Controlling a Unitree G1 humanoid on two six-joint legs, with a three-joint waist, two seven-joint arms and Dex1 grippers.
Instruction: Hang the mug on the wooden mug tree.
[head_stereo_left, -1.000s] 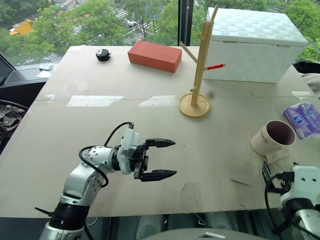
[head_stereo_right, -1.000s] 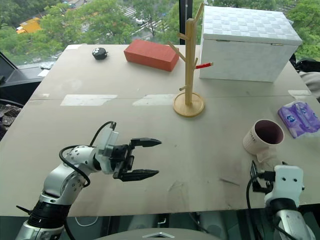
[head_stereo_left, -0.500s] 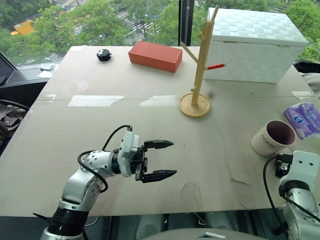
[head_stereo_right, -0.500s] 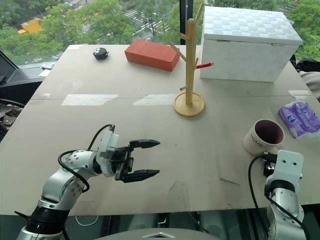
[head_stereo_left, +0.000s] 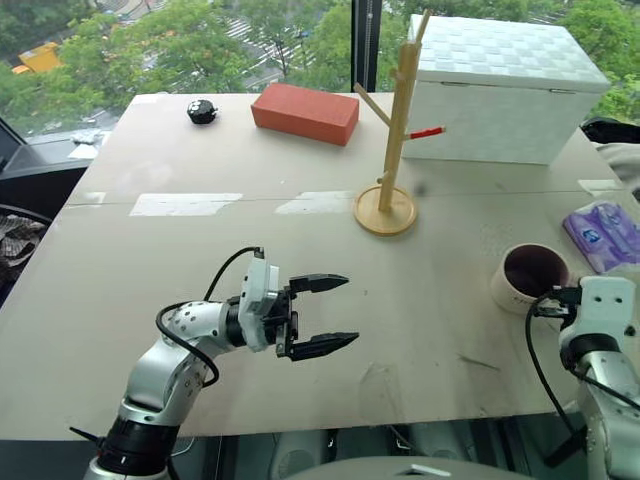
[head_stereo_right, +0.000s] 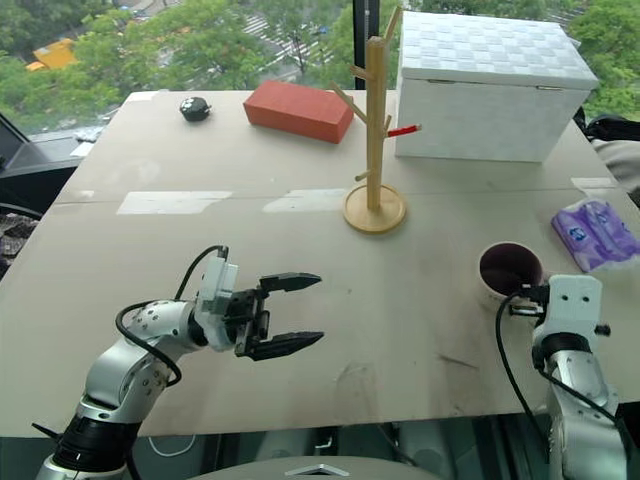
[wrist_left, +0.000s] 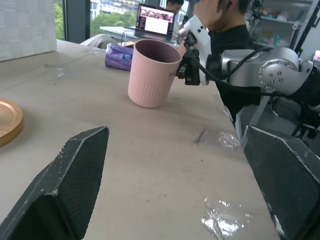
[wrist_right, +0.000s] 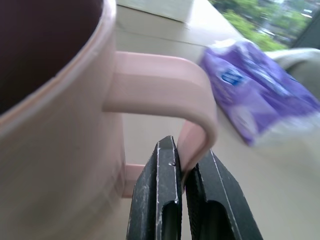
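Here, near to far:
Left pincer (head_stereo_left: 325, 313): fingers spread wide and empty, hovering low over the near part of the surface (head_stereo_left: 200, 260), pointing toward the robot's right.
Right pincer (wrist_right: 182, 175): fingers clamped together on the handle of the mug (head_stereo_left: 528, 277), at the near right edge.
Mug: upright on the surface, dark inside showing, handle turned toward the right pincer.
Purple packet (head_stereo_left: 604, 222): just beyond the mug, at the right edge.
Wooden mug tree (head_stereo_left: 392, 150): upright mid-surface, well apart from the mug, one red-tipped peg.
White woven-pattern box (head_stereo_left: 505, 88): behind the tree.
Red brick (head_stereo_left: 305, 112): far side, left of the tree.
Small black object (head_stereo_left: 202, 111): far left.
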